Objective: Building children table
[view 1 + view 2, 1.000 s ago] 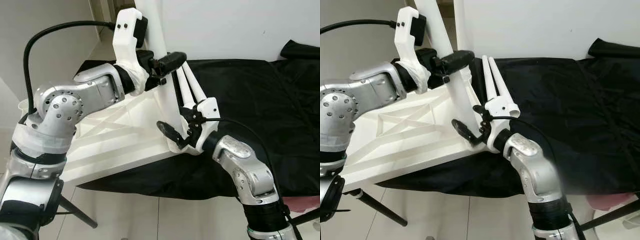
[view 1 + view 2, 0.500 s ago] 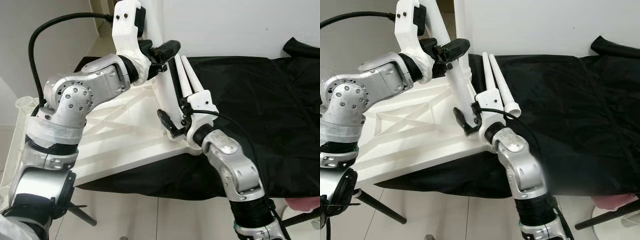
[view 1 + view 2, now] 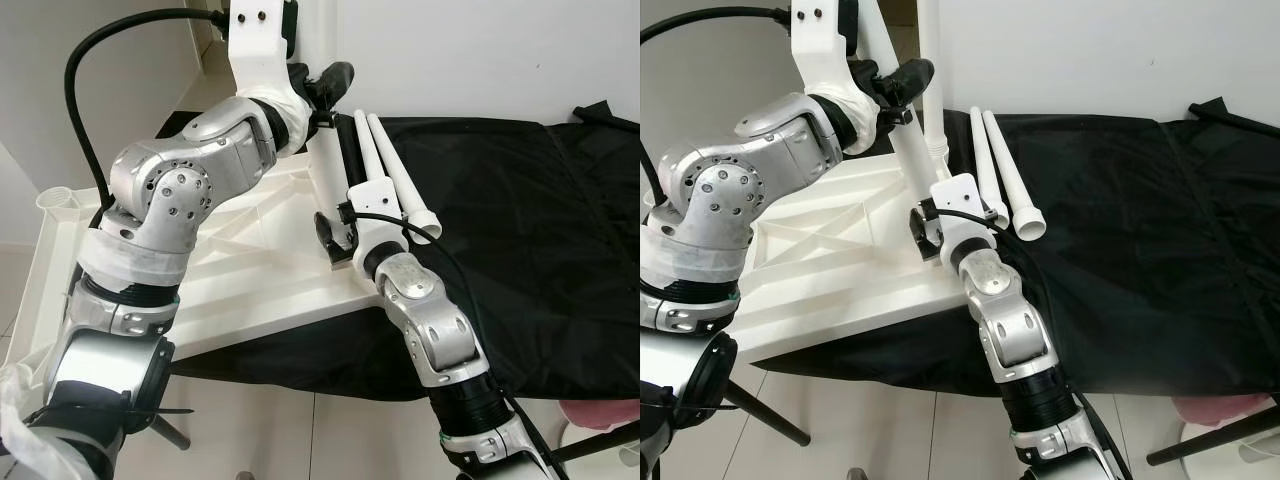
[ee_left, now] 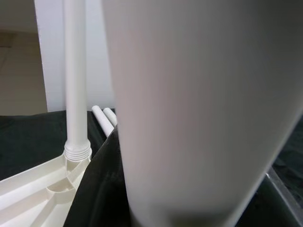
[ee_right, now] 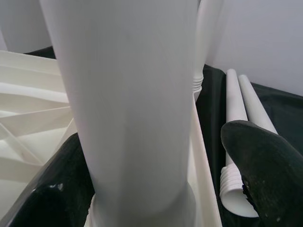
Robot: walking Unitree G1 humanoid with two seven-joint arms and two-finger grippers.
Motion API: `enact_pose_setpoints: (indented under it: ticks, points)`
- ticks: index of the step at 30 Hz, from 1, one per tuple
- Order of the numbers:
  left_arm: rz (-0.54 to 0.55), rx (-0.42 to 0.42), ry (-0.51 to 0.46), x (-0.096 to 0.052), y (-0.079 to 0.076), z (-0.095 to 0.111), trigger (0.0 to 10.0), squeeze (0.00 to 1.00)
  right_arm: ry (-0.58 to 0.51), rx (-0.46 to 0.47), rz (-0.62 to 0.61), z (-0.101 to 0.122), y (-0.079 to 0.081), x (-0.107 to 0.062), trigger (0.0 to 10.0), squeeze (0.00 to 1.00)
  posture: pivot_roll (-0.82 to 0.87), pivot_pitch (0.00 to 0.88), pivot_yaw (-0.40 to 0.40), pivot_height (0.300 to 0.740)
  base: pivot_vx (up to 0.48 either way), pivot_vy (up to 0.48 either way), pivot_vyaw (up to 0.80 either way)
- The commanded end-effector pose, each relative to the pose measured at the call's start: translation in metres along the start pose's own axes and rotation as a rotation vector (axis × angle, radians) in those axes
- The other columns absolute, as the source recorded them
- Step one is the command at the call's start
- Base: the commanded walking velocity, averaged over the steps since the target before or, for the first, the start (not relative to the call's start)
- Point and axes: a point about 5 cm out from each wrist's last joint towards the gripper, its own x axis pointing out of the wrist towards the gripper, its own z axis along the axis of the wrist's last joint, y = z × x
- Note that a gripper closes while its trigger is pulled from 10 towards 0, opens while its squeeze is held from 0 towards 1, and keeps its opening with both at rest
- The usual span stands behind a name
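Observation:
A white tabletop (image 3: 230,270) lies upside down on a black cloth (image 3: 520,220). At its near right corner a white leg (image 3: 908,150) stands upright, tilted slightly. My left gripper (image 3: 898,88) is shut on this leg high up. My right gripper (image 3: 332,232) is open at the leg's base. In the right wrist view one black finger (image 5: 57,189) touches the leg (image 5: 137,94), and the other finger (image 5: 255,165) stands apart from it. A second leg (image 3: 931,70) stands upright at the far corner. Two loose legs (image 3: 392,182) lie side by side on the cloth.
A white wall rises right behind the cloth-covered surface. A white corner socket of the tabletop shows at the far left. A dark tripod leg (image 3: 752,415) slants over the tiled floor under the tabletop's near edge. Something pink (image 3: 600,412) shows at the bottom right.
My right gripper has swung around the leg's base. My left arm has moved sideways with the leg, which now stands more upright. The head view has shifted slightly.

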Motion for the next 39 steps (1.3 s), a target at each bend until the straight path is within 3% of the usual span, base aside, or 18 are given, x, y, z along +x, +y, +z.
enact_pose_setpoints:
  ticks: [1,6,17,18,19,20,27,28,31,32,34,35,39]
  points:
    - [-0.009,0.025,-0.024,0.003,-0.005,0.007,10.0,0.00,-0.017,-0.024,-0.008,0.001,0.002,0.003,10.0,0.00,0.02,0.000,0.018,0.740,0.000,0.000,0.00]
    - [-0.026,0.014,-0.029,0.010,-0.011,0.005,10.0,0.00,-0.077,-0.106,0.006,0.007,0.004,0.013,10.0,0.00,0.01,0.000,0.027,0.740,0.000,0.000,0.00]
    - [-0.034,0.019,-0.033,0.011,-0.015,0.005,10.0,0.00,-0.081,-0.108,0.001,0.004,0.005,0.020,10.0,0.00,0.02,0.000,0.028,0.740,0.000,0.000,0.00]
    - [-0.035,0.022,-0.035,0.011,-0.016,0.005,10.0,0.00,-0.080,-0.109,0.001,0.003,0.005,0.020,5.0,0.00,0.03,0.000,0.028,0.740,0.000,0.000,0.00]
    - [-0.035,0.022,-0.035,0.011,-0.016,0.005,10.0,0.00,-0.080,-0.109,0.001,0.003,0.005,0.020,5.0,0.00,0.03,0.000,0.028,0.740,0.000,0.000,0.00]
    - [-0.035,0.023,-0.036,0.011,-0.016,0.005,10.0,0.00,-0.078,-0.109,0.003,0.002,0.006,0.021,0.0,0.00,0.03,0.000,0.030,0.740,0.000,0.000,0.00]
    - [-0.047,0.039,-0.037,0.012,-0.019,0.005,10.0,0.00,-0.082,-0.099,0.001,0.000,0.007,0.023,0.0,0.00,0.03,0.000,0.034,0.740,0.000,0.000,0.00]
    - [-0.091,0.083,-0.055,0.012,-0.027,0.007,10.0,0.00,-0.080,-0.077,-0.006,-0.002,0.005,0.023,0.0,0.00,0.03,0.000,0.040,0.740,0.000,0.000,0.00]
    - [-0.109,0.090,-0.059,0.012,-0.030,0.007,10.0,0.00,-0.078,-0.071,-0.010,-0.002,0.005,0.024,0.0,0.00,0.03,0.000,0.040,0.740,0.000,0.000,0.00]
    - [-0.129,0.084,-0.066,0.012,-0.033,0.007,10.0,0.00,-0.077,-0.053,-0.022,-0.001,0.003,0.025,10.0,0.00,0.03,0.000,0.047,0.740,0.000,0.000,0.00]
    - [-0.140,0.077,-0.069,0.012,-0.034,0.006,10.0,0.00,-0.076,-0.042,-0.030,0.000,0.002,0.026,10.0,0.00,0.03,0.000,0.047,0.740,0.000,0.000,0.00]
    - [-0.151,0.068,-0.077,0.012,-0.036,0.007,10.0,1.00,-0.077,-0.033,-0.037,0.000,0.001,0.027,10.0,0.00,0.03,0.000,0.047,0.740,0.000,0.000,0.00]
    - [-0.179,0.061,-0.087,0.012,-0.039,0.007,10.0,1.00,-0.074,-0.003,-0.056,0.002,0.000,0.029,10.0,0.00,0.02,0.000,0.052,0.740,0.000,0.000,0.00]
